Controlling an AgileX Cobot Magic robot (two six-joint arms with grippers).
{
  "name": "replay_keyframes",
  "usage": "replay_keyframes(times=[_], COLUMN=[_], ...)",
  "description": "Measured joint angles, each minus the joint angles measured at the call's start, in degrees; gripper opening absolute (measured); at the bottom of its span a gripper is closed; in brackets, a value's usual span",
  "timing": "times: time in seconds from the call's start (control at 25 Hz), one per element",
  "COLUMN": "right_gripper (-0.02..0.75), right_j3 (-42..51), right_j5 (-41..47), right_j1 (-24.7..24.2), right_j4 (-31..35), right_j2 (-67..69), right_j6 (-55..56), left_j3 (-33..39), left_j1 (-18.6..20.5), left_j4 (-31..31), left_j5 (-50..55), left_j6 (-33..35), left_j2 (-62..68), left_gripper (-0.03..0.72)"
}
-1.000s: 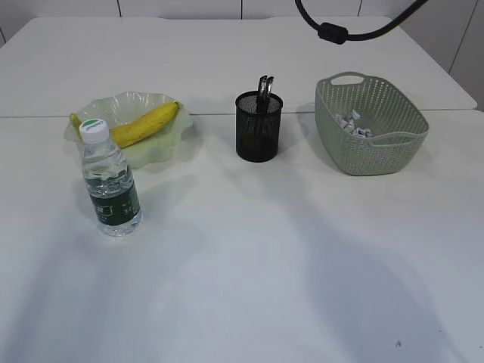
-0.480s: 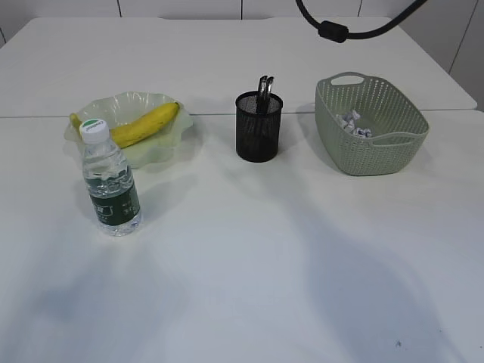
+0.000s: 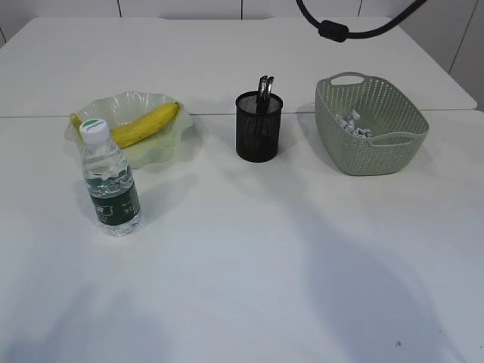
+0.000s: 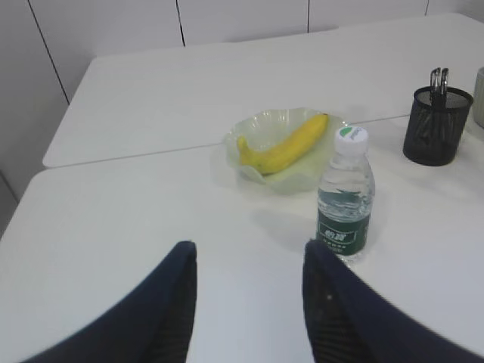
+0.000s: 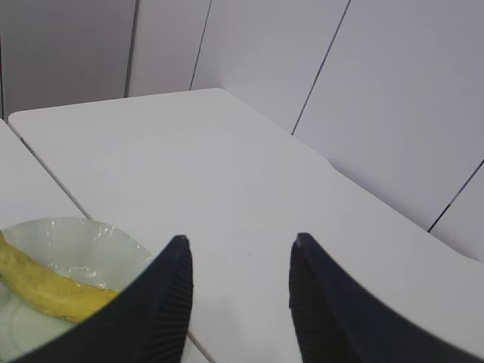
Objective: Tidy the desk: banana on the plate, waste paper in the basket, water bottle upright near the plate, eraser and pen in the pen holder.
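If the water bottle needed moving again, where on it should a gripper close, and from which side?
Probably around the labelled middle of the water bottle, coming in level from the open table side in front. It stands upright, its body is round and straight there, and the plate with the banana sits close behind it. The narrow cap gives less hold.

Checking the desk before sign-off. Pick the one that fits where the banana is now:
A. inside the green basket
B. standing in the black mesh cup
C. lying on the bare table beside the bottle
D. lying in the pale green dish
D: the banana lies across the wavy-rimmed pale green dish, behind the upright bottle.
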Motion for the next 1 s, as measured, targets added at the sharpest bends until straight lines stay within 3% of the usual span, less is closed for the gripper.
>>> replay_keyframes(times=[0.36, 1.0], right_gripper=[0.32, 0.32], right_j3=[0.0, 0.0], right_j5=[0.0, 0.0], right_j1=[0.0, 0.0], right_j4=[0.0, 0.0], right_j2=[0.0, -1.3], right_j6=[0.0, 0.1], left_j3=[0.0, -3.7], left_j1=[0.0, 0.0], left_j4=[-1.8, -1.5], left_j5=[9.7, 23.6], left_j6=[-2.4, -3.0], left_j2=[-7.8, -8.1], left_gripper=[0.321, 0.301])
